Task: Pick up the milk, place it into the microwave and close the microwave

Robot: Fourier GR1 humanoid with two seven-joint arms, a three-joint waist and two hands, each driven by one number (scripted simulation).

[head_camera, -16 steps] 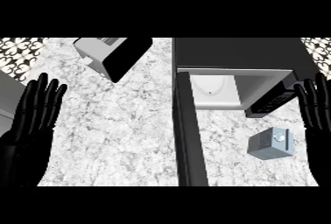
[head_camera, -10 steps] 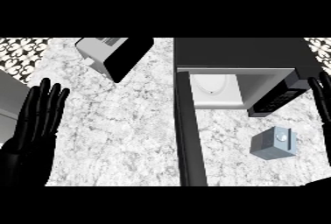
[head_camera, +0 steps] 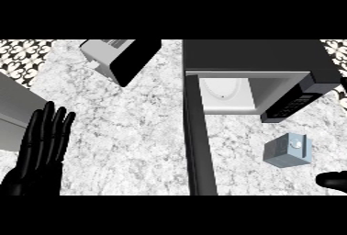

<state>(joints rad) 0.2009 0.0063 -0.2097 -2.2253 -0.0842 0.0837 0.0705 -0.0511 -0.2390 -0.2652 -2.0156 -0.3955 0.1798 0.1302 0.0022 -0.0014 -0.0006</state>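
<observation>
Start with your left hand (head_camera: 42, 151): its fingers are straight and spread a little, pointing up the view, and they hold nothing. It rests at the lower left, over the marble counter (head_camera: 129, 137), with the forearm running off the bottom edge.

Your right hand (head_camera: 333, 179) shows only as a dark rounded sliver at the lower right edge. You cannot tell from this view whether its fingers are open or curled. It touches nothing that you can see.

The milk (head_camera: 288, 150) is a small grey-blue carton standing on the counter, up and to the left of your right hand and apart from it. It sits just below the microwave's control panel (head_camera: 296, 102) and to the right of the open microwave door (head_camera: 198, 147), which you see edge-on as a long dark strip running down the middle of the view.

The microwave (head_camera: 257, 57) stands at the upper right with its white inside (head_camera: 227, 94) showing, a round plate (head_camera: 225, 88) on its floor. The milk is outside it.

At the upper left a toaster (head_camera: 119, 57) stands tilted on the counter, well apart from both hands.
</observation>
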